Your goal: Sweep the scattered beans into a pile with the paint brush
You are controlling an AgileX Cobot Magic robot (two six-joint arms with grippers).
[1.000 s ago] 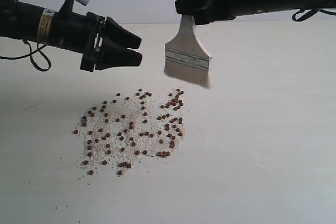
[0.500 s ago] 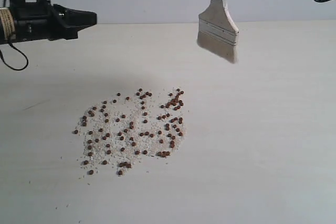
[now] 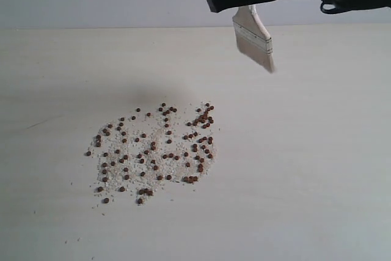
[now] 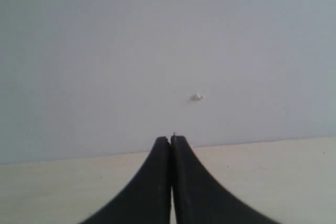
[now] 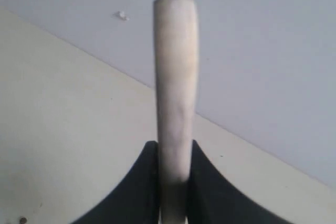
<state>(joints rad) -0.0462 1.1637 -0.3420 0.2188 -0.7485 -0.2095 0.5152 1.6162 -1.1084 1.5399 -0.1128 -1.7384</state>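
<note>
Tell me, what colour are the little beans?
The beans are reddish-brown, seen best in the exterior view.

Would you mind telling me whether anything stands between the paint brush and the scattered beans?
Nothing visible does. The paint brush, gripped in the right hand, hangs in the air up and to the right of the beans in the exterior view; only bare table lies between them.
</note>
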